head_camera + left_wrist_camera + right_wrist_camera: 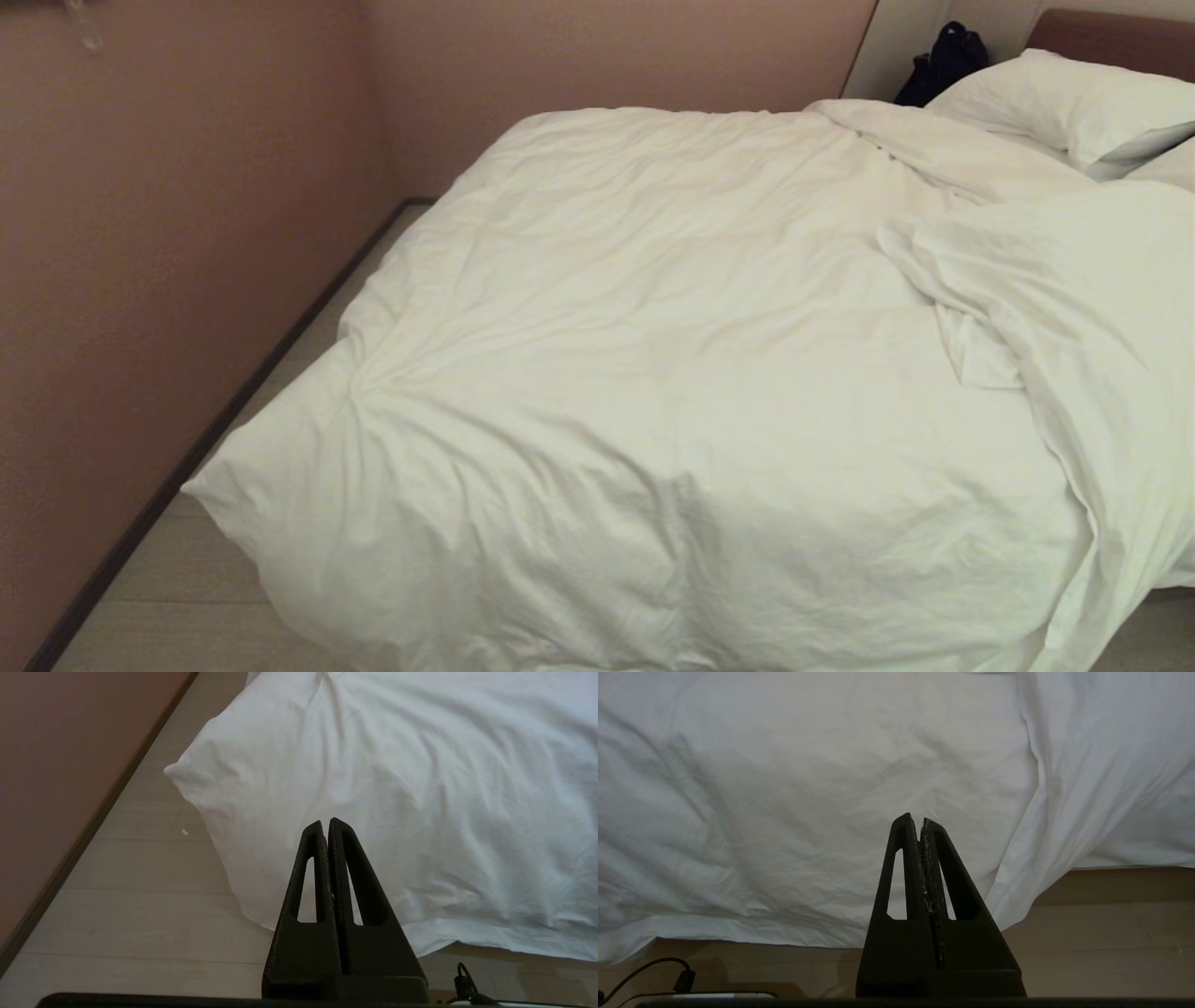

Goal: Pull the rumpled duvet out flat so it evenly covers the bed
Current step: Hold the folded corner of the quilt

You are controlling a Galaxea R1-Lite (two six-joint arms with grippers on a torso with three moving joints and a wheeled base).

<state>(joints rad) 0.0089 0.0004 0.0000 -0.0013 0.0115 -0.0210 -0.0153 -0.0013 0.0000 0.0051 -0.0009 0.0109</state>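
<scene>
The puffy white duvet (653,373) lies wrinkled over the bed, hanging over the foot end toward me, with a thick fold (1055,280) bunched along its right side. The bed's reddish-brown headboard (1111,37) shows at the far right; the mattress is hidden under the duvet. Neither arm is in the head view. My left gripper (326,823) is shut and empty, held short of the duvet's near left corner (280,788). My right gripper (919,820) is shut and empty too, facing the hanging duvet edge (808,858).
White pillows (1074,103) lie at the head of the bed, with a black bag (943,61) behind them. A pinkish wall (168,233) runs close along the bed's left side, leaving a narrow strip of pale floor (308,345). Cables (668,970) lie low by my base.
</scene>
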